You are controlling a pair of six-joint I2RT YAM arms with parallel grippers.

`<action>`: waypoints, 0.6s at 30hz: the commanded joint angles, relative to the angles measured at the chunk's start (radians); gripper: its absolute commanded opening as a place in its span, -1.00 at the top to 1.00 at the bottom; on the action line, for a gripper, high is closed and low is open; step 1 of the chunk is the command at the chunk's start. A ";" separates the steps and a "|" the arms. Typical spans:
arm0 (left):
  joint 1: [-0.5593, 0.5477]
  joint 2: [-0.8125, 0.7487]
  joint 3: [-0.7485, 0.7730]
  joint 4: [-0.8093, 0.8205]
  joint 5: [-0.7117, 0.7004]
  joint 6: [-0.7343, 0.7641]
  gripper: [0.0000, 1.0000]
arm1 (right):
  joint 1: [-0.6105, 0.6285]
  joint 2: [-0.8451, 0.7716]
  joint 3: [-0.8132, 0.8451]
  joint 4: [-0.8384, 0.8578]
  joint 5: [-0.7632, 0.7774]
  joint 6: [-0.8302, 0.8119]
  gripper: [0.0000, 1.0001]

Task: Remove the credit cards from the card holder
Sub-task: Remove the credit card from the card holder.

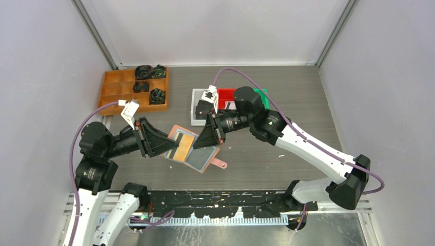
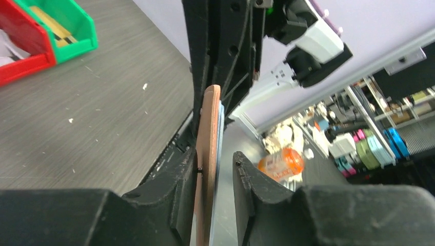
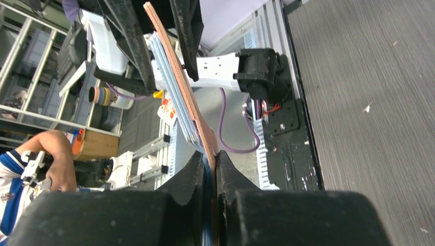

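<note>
Grey wood-grain table [image 1: 308,102] fills the floor between pale walls, and over its middle I hold the card holder [image 1: 194,152] between my two arms. My right gripper [image 3: 210,156] is pinched tight on one edge of it, with no gap between either finger and the leather. My left gripper [image 2: 213,156] straddles the opposite edge. One finger [image 2: 179,174] touches the tan leather there, while a gap shows between the cards and the other finger, so that gripper is not clamped. From above, the holder faces upward and lies slanted, its long axis running from upper left to lower right, with a small pink tab [image 1: 220,164] at the lower right end. An orange card [image 1: 183,146] and grey cards [image 1: 201,156] sit in it. Both wrist cameras see it edge-on, the pale blue card edges [image 3: 174,87] fanning slightly off the leather. Farther out, a white bin [image 1: 197,120], a red bin [image 1: 225,97] and a green bin [image 1: 263,95] stand near the top centre. A wooden compartment tray [image 1: 110,92] with dark bundles [image 1: 144,72] sits upper left.
</note>
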 commanded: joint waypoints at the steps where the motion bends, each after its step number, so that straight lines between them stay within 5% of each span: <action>1: 0.004 0.023 0.026 0.035 0.161 0.071 0.34 | -0.008 -0.023 0.107 -0.172 -0.056 -0.126 0.99; 7: 0.003 0.026 0.026 0.000 0.194 0.145 0.31 | -0.007 0.007 0.180 -0.242 -0.075 -0.164 0.99; 18: 0.004 0.025 0.004 0.025 0.206 0.148 0.55 | -0.007 0.028 0.239 -0.300 -0.111 -0.210 0.99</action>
